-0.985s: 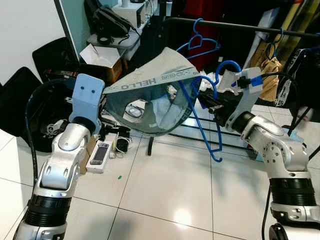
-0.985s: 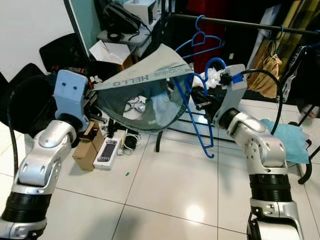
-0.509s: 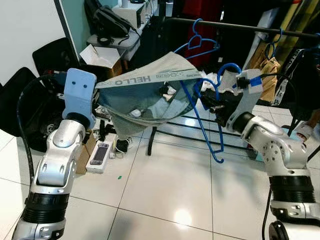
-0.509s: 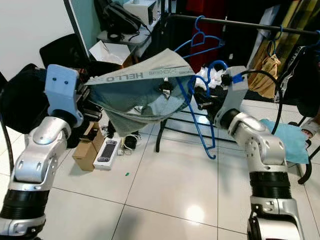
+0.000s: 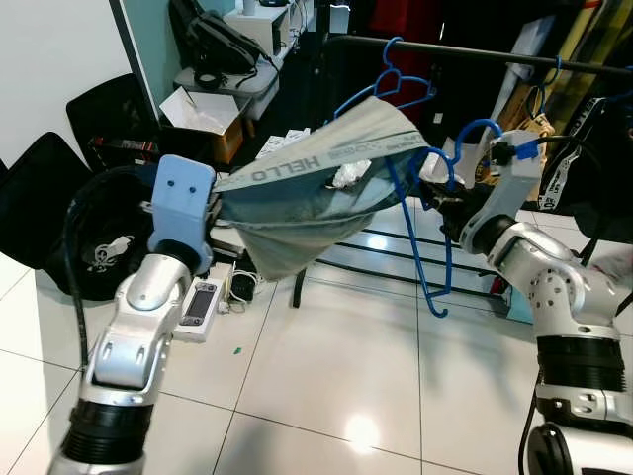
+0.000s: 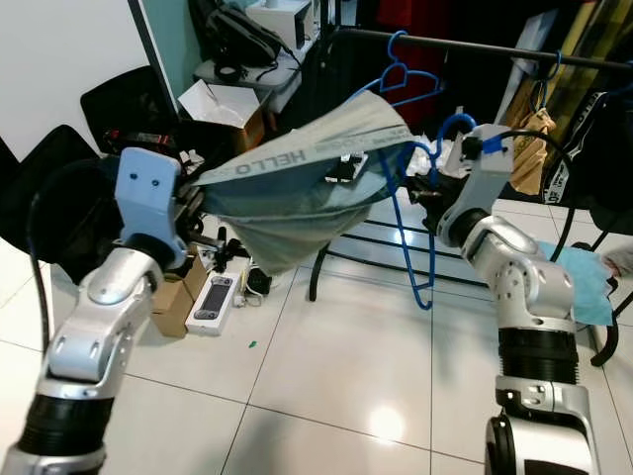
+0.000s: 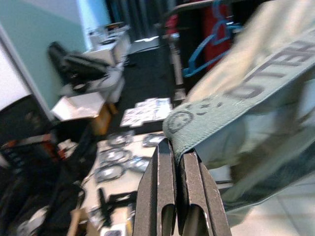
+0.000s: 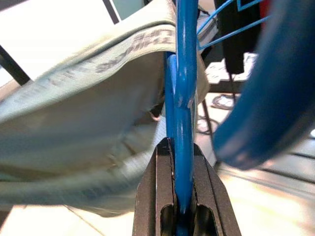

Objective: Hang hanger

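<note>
- Step in hand, as I judge it: dressing the hanger, not yet hanging it. The grey-green garment [image 5: 297, 193] with "HELLO" on its waistband is stretched between the two arms, at about 12 o'clock in the head view.
- Right gripper [image 8: 183, 216]: clenched on the blue hanger [image 5: 420, 237], the plastic stem pinched between both fingers. The hanger sits at roughly 2 o'clock from frame centre, hook up near the wrist, lower corner dangling toward the floor.
- Left gripper [image 7: 170, 196]: fingers pressed together on the waistband edge, holding it taut out toward 9 o'clock.
- One end of the garment is draped over the hanger's near shoulder; the rest sags as a pouch. Whether the far shoulder is inside the fabric I cannot tell.
- Clothes rail [image 5: 514, 54] runs across 12 to 2 o'clock, above and behind the hanger, with an empty blue hanger [image 5: 391, 84] already on it.
- Next move, my estimate: finish seating the waistband, release the left grip, then lift the hook over the rail, clear of the empty hanger.
- Risk: fabric sliding off once tension drops.
</note>
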{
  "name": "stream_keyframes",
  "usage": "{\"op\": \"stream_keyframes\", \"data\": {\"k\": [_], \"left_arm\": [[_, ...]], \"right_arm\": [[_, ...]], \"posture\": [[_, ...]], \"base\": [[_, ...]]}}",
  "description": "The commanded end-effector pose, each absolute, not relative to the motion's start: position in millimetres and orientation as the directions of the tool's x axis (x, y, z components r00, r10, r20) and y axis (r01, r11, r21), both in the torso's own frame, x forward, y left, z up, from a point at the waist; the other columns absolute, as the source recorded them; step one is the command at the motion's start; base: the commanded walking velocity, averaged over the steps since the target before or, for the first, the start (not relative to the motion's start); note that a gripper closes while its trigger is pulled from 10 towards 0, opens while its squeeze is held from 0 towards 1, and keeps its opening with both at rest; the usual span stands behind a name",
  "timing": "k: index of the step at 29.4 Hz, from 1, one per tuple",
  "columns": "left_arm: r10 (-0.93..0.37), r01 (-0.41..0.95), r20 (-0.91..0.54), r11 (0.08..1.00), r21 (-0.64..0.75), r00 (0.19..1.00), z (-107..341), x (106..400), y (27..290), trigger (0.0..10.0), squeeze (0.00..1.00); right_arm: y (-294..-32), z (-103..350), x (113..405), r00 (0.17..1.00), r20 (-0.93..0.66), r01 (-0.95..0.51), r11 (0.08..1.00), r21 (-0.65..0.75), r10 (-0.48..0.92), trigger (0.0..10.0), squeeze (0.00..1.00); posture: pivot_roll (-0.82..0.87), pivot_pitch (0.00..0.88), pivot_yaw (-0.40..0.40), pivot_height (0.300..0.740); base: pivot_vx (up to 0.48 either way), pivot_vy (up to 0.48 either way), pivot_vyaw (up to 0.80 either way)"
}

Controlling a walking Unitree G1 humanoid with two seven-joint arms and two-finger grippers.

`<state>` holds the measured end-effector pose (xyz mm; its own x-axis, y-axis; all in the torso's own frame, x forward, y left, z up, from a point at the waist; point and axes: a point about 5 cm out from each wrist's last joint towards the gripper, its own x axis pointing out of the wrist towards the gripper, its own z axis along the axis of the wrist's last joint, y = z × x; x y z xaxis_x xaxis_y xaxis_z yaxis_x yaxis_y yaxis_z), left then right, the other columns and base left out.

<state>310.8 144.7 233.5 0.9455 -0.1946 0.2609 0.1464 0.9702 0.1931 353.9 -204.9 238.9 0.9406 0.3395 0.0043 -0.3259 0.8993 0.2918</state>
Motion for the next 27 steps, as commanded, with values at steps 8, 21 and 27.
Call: {"op": "stream_keyframes", "data": {"k": [8,21,27], "left_arm": [[-0.487,0.452,0.252,0.873,0.185,0.836,231,288,104,0.0,0.00],[-0.821,0.789,0.056,0.563,0.246,0.569,193,246,52,6.3,0.00],[-0.852,0.813,0.019,0.505,0.289,0.523,187,241,42,10.0,0.00]], "right_arm": [[-216,231,361,0.972,-0.039,-0.190,0.868,0.459,0.233,10.0,0.00],[-212,238,368,0.974,-0.022,-0.174,0.806,0.565,0.225,10.0,0.00],[-206,240,366,0.964,-0.022,-0.211,0.816,0.538,0.263,10.0,0.00]], "posture": [[-0.03,0.084,-0.007,0.740],[-0.03,0.081,-0.010,0.740],[-0.03,0.080,-0.007,0.740]], "base": [[0.000,0.000,0.00],[0.000,0.000,0.00],[0.000,0.000,0.00]]}}
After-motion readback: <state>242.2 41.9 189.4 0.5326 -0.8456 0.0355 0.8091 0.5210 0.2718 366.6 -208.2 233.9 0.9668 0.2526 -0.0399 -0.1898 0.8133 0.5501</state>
